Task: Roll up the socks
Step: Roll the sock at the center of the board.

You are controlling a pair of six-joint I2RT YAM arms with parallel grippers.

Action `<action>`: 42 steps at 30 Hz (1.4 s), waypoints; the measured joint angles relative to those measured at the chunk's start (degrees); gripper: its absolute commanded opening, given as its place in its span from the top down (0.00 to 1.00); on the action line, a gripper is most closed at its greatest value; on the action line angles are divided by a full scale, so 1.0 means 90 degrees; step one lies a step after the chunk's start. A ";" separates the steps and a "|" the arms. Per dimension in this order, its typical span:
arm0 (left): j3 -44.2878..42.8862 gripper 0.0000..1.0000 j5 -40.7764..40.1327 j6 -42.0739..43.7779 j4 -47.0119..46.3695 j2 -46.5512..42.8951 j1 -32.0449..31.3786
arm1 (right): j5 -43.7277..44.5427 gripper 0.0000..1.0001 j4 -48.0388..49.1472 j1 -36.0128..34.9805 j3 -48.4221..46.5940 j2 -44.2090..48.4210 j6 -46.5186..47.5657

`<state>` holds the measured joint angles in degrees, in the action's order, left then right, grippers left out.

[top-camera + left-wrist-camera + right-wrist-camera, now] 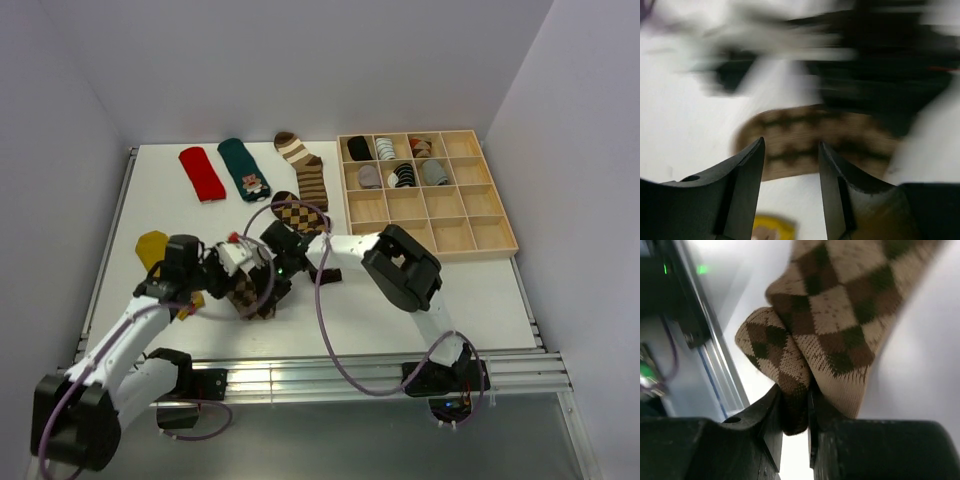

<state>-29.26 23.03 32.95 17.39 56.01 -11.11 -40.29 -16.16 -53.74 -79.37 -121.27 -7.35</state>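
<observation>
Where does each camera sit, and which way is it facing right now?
Top external: above and behind the bases, looking down on the white table; shows the left arm and right arm.
Left wrist: on the left arm, facing along the open left fingers toward the brown argyle fabric sock, blurred.
Right wrist: on the right arm, looking past the right fingers, shut on a fold of that sock.
Shared: all three views show the argyle sock.

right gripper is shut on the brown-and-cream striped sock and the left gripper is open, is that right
Not quite: the right gripper is shut on the brown argyle sock, not a striped one, as the right wrist view shows. The left gripper is open.
</observation>
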 measured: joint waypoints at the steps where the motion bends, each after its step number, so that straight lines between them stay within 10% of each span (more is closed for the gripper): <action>1: 0.0107 0.49 0.0058 0.0131 0.0015 -0.0342 -0.0391 | -0.0073 0.93 -0.0202 0.0151 -0.0243 -0.0153 -0.0250; 19: 0.0707 0.43 -0.0214 0.0818 0.0274 -0.1035 -0.1724 | 0.0226 0.92 -0.1226 0.0750 -0.1100 -0.0554 -0.0967; 35: 0.1360 0.25 -0.1258 0.1501 -0.1846 0.0160 -0.2616 | -0.0136 0.92 -0.2103 0.0838 -0.1902 -0.1049 -0.0889; 42: 0.1360 0.33 -0.1435 0.1581 -0.2645 0.0760 -0.2696 | -0.0155 0.92 -0.2110 0.0867 -0.1902 -0.1054 -0.0860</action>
<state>-17.02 10.11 47.18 -6.42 62.85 -35.38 -41.69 -35.16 -45.93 -96.49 -130.76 -15.09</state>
